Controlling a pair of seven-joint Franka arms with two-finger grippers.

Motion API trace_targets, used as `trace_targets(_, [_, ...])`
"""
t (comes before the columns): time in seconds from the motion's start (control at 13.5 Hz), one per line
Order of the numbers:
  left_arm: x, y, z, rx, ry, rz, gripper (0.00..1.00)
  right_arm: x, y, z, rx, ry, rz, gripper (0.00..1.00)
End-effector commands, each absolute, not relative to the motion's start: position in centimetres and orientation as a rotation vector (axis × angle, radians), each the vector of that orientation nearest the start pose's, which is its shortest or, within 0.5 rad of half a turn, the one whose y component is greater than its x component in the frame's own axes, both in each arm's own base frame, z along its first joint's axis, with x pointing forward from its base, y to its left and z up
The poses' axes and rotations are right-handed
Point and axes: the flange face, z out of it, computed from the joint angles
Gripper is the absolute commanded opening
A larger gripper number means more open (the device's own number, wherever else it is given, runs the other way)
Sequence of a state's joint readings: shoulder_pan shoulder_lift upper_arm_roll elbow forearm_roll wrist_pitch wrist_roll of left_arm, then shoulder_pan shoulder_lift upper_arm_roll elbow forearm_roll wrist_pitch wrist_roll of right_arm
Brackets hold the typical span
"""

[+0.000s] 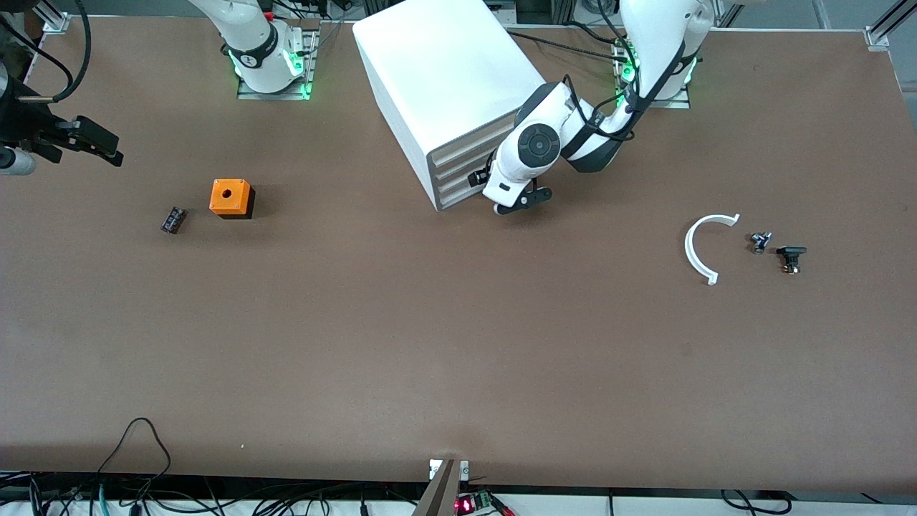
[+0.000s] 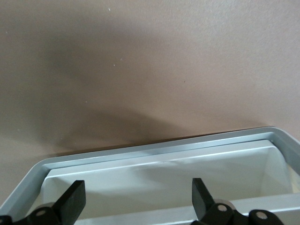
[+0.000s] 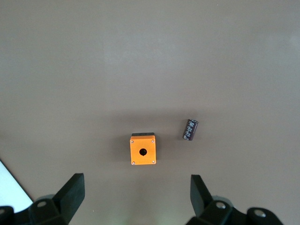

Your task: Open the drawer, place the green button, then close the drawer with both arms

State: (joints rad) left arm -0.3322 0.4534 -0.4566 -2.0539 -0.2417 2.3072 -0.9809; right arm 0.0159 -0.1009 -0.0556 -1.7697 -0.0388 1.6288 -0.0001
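The left arm is reaching down from its base beside the white cabinet (image 1: 444,72), and the left gripper (image 1: 523,202) (image 2: 137,187) is hovering low just in front of the cabinet's stacked drawer fronts. Its jaws are standing wide apart with nothing between them. In the left wrist view, the grey rim of a drawer (image 2: 159,154) is showing right under the fingertips (image 2: 75,192), with a pale white hollow inside it. From the front view, I cannot tell which of the four drawers this is, and the fronts are looking flush with one another.

The right arm is waiting at its own end of the surface (image 1: 458,358). The right gripper (image 1: 107,150) (image 3: 136,180) is hanging in the air with its jaws spread open and gripping nothing. Its wrist camera is looking down on the orange box (image 1: 231,195) (image 3: 143,150) with a hole in its top, and on a small dark cylindrical part (image 1: 173,219) (image 3: 190,129) lying beside it.

The button (image 1: 759,241) is lying on the surface toward the left arm's end, well apart from the cabinet and nearer to the front camera. It is too small for its cap colour to be made out. It is sitting between a white curved strip (image 1: 689,247) and a small black part (image 1: 790,258), touching neither.
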Motion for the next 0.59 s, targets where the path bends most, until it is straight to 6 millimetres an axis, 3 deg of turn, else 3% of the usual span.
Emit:
trace_targets(0.0, [44.2, -38.9, 26.2, -3.174, -0.73, 0.555, 1.0, 52.6, -2.2, 59.8, -3.158, 0.046, 0.052, 1.0])
trace_targets(0.15, [49.1, -36.2, 30.3, -3.226, -0.867, 0.428, 1.0, 52.7, -2.4, 61.7, -3.158, 0.037, -0.008, 1.0])
trace_targets(0.3, [53.5, -31.9, 35.2, -3.25, -1.017, 0.286, 1.0, 52.7, -3.1, 62.6, -3.155, 0.057, -0.035, 1.0])
trace_targets(0.52, [57.6, -24.5, 41.8, -3.206, -1.172, 0.234, 1.0, 52.7, -2.7, 62.9, -3.156, 0.047, -0.043, 1.0])
